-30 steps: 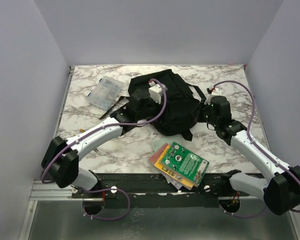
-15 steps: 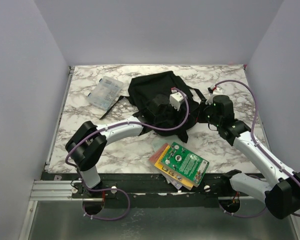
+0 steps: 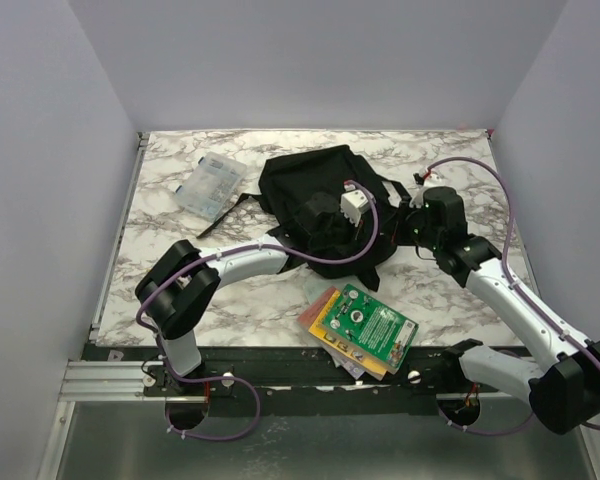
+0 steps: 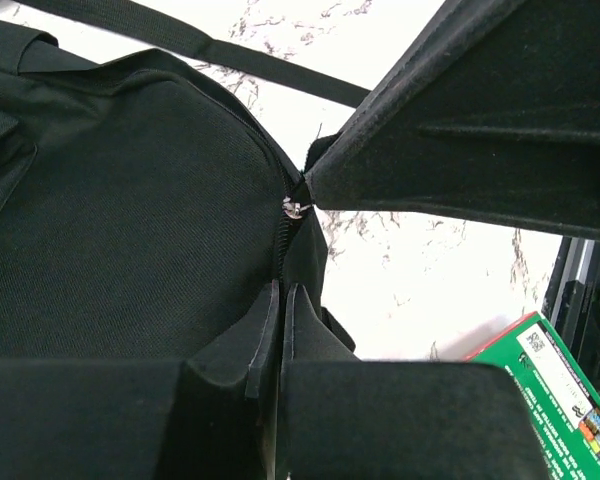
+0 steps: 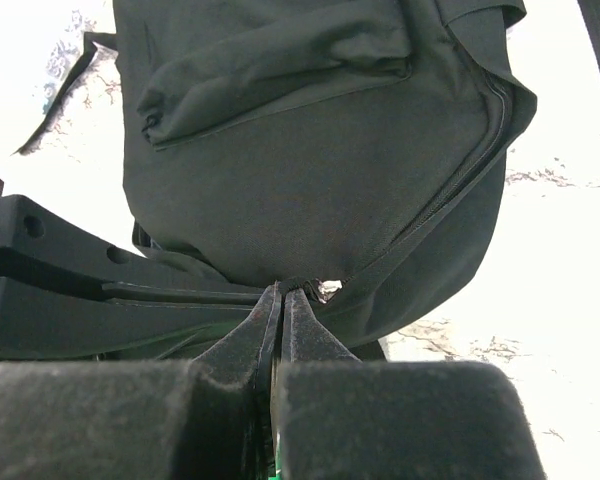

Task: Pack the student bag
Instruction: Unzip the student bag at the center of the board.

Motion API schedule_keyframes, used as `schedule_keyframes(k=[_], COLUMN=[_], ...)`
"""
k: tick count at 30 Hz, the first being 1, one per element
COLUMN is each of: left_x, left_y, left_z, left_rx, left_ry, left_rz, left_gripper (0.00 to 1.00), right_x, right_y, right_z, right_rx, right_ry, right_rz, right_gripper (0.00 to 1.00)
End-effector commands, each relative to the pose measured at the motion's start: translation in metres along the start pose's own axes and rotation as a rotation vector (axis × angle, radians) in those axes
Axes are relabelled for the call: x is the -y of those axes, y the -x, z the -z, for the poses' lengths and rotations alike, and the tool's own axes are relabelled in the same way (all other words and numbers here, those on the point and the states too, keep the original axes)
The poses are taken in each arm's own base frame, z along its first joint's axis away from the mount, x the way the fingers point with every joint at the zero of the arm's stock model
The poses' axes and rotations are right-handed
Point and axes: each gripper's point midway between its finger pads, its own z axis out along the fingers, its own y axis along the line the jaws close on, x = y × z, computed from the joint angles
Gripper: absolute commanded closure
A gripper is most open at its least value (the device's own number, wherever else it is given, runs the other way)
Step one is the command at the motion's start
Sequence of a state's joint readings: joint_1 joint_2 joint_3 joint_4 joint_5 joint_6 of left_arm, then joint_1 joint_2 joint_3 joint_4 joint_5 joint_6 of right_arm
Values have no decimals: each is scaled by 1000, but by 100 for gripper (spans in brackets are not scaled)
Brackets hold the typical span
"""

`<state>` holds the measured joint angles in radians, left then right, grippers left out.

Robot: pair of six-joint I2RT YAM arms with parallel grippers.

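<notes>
— Backpack (image 3: 310,185): where's it lying?
— Far middle of the table (image 3: 170,250). Your left gripper (image 4: 280,295) is pinched shut on its fabric under the zipper pull (image 4: 296,208); your right gripper (image 5: 282,292) is clamped on its right edge.

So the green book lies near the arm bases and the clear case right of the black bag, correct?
No: the top external view shows the clear case left of the black bag, not right; the green book lies as you say.
</notes>
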<state>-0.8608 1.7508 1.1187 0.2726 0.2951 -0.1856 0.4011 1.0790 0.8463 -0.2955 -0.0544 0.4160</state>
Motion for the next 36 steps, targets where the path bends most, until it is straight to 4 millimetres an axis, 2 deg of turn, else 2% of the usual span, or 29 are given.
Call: schedule_keyframes(k=[1, 3, 8, 10, 13, 16, 20, 26, 27, 30, 31, 34, 36], left_x=[14, 16, 2, -9, -16, -18, -20, -13, -12, -8, -7, -5, -5], left_y=[-17, -20, -38, -51, -69, -83, -74, -65, -65, -66, -64, -55, -50], left_z=[7, 13, 44, 61, 81, 87, 94, 97, 97, 94, 93, 89, 86], left_rx=[-40, -43, -43, -44, -53, -74, -38, -13, -14, -17, -14, -10, -30], left_ry=[-74, -75, 48, 131, 185, 198, 208, 175, 169, 144, 140, 122, 103], left_rz=[-4, -1, 17, 37, 54, 57, 50, 40, 44, 56, 63, 83, 136], left_gripper=[100, 100, 100, 100, 100, 100, 100, 100, 100, 100, 100, 100, 100], right_x=[-12, -6, 42, 63, 90, 98, 112, 133, 141, 151, 148, 131, 123], right_y=[28, 29, 40, 43, 43, 42, 52, 66, 56, 48, 47, 49, 35], right_z=[5, 4, 1, -7, -29, -58, -88, -131, -143, -167, -169, -153, -140], right_rx=[78, 78, 155, 157, 127, 108, 104, 116, 79, 38, 23, 19, -78], right_ry=[15, -25, -294, -362, -369, -362, -403, -364, -377, -376, -360, -313, -304], right_rz=[-8, -10, -41, -49, -114, -107, -49, -10, -7, -14, -16, -59, -83], right_gripper=[100, 100, 100, 100, 100, 100, 100, 100, 100, 100, 100, 100, 99])
